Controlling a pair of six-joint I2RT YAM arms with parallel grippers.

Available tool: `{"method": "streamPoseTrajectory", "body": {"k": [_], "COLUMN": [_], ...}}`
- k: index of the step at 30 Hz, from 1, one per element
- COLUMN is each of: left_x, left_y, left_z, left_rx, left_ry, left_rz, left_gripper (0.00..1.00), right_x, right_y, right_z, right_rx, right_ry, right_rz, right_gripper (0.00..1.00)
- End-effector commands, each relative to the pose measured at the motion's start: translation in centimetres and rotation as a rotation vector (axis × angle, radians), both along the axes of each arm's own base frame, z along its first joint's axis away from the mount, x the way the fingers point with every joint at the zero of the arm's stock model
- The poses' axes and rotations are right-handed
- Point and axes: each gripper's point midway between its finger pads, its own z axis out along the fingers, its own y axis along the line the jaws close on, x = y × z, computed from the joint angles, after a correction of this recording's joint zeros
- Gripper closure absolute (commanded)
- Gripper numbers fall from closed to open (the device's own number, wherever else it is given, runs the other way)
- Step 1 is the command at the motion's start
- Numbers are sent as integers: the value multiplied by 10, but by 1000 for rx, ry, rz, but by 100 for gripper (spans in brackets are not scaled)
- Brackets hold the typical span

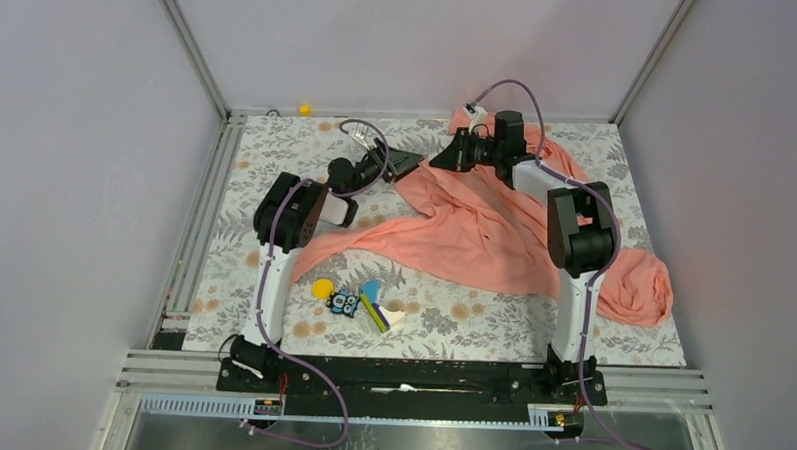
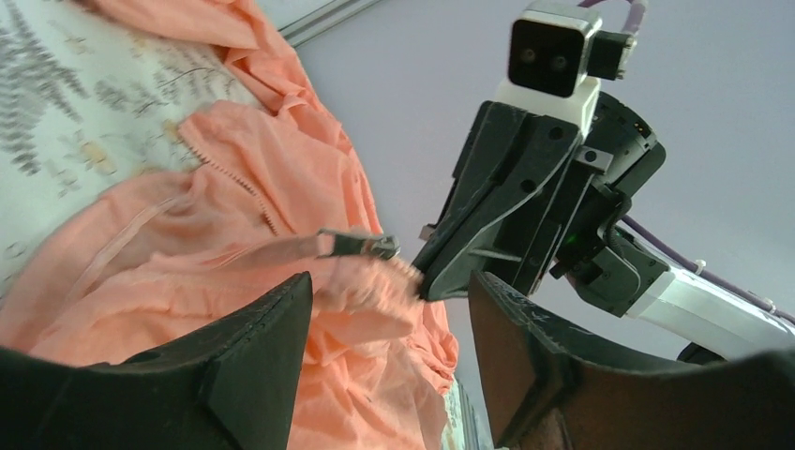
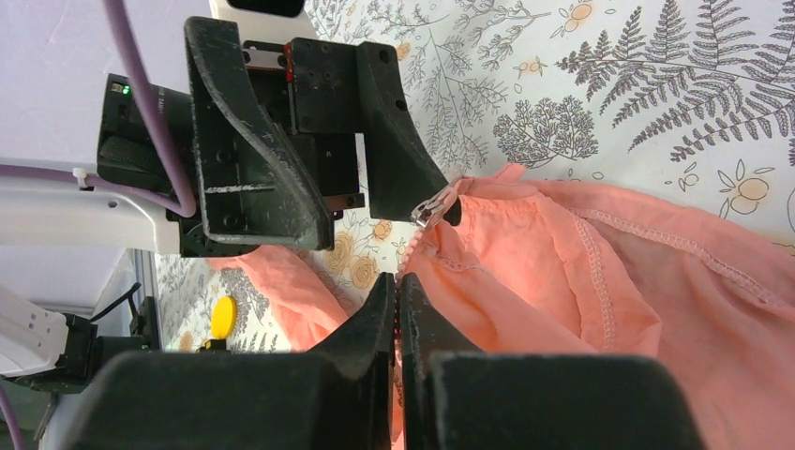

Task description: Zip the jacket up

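The salmon-pink jacket (image 1: 474,228) lies crumpled across the floral cloth, from the back middle to the right edge. My right gripper (image 3: 398,281) is shut on the jacket's (image 3: 562,262) zipper edge and lifts it at the back of the table (image 1: 445,157). Just past that grip hangs the metal zipper pull (image 2: 361,246), also in the right wrist view (image 3: 427,211). My left gripper (image 2: 389,281) faces it with jaws apart, the pull beside one fingertip and nothing pinched. From above, the left gripper (image 1: 407,165) sits just left of the right one.
Small colourful toy pieces (image 1: 357,304) and a yellow disc (image 1: 322,288) lie near the front, between the arm bases. A tiny yellow object (image 1: 303,109) sits on the back rail. Enclosure walls and metal rails border the floral cloth (image 1: 277,161).
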Motion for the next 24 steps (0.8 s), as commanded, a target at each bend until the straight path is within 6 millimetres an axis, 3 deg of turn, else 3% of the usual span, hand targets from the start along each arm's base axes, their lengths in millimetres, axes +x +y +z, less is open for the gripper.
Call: {"method": "streamPoseTrajectory", "body": {"k": [1,9,21,24], "left_x": [2,-3,-5,-3], "left_y": [-14,-10,-8,-9], "left_z": [26,20,14,13], "left_rx": [6,0,-85,-84], "left_ry": [-132,-93,-47,-43], "left_rz": [-23,2,-27,-27], "left_gripper": [39,53,56,51], "right_x": [-2,-2,-4,-4], "right_y": [4,4,4,4], "right_z": [42,44,44,45], "right_rx": [45,52,57,61], "right_ry": [-104,-109,-114,-114], "right_rz": [18,15,15,17], "right_gripper": [100,100,100,100]}}
